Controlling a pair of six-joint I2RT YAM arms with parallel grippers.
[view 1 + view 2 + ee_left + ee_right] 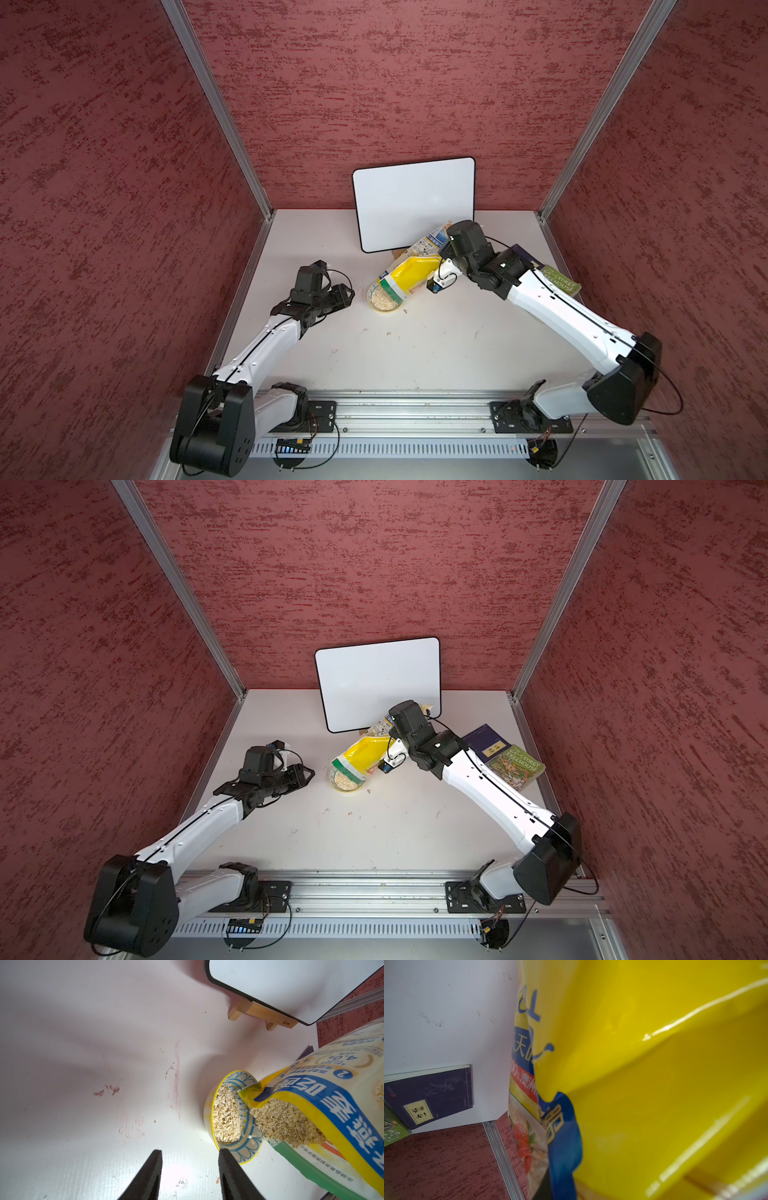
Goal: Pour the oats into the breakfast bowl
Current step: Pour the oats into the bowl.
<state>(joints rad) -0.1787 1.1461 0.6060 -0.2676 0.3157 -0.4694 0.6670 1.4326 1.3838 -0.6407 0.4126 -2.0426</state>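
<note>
White arm shells (552, 299), black joints (216, 419), thin cables (582, 308), ribbed left end effector (190, 1152).

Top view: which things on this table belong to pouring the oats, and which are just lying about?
In the job: yellow oat pouch, oats, breakfast bowl.
Lying about: whiteboard, its wooden stand, purple book, green book.

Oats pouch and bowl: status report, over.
Left gripper open, empty, beside the bowl. Right gripper shut on oats pouch, mouth tilted over bowl. Oats in bowl; nothing blocking the pour.
</note>
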